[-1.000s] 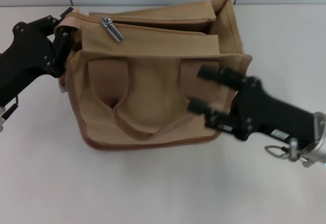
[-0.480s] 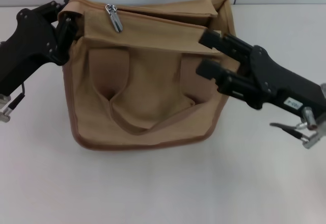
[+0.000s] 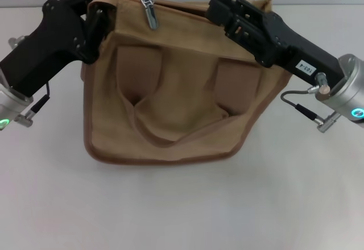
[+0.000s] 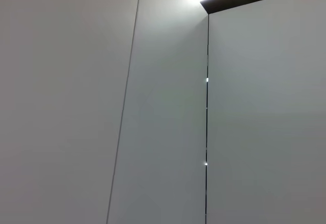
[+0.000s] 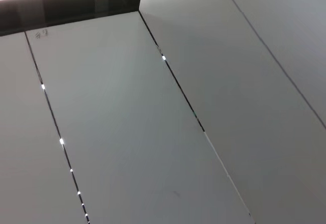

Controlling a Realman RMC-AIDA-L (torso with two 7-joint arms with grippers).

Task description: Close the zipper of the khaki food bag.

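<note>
Left gripper was at the khaki food bag's top corner on the robot's left, fingers pinched onto the fabric edge there — clamped on the bag, as far as the head view showed. My read: it was anchoring that end so the zip line had tension to pull against.

Right gripper sat over the top edge toward the bag's right end, black body angled across the corner. Fingers were hidden against the fabric, so I could not tell whether they were apart or together.

The zipper — small shiny metal slider with a dangling pull tab — sat at the top edge near the left-held corner, well apart from the right gripper. Most of the zip run toward the right looked undone, judging by slider position, and the opening itself showed as a dark gap along the top edge.

Bag: boxy tan canvas, soft and slightly slumped, darker brown piping along the bottom edge, wide fabric handle strap hanging in a loop down the front face. It stood on a plain white table.

Both wrist views showed only pale wall panels — no use here.

Next move likely needs the right gripper to reach the pull tab.
</note>
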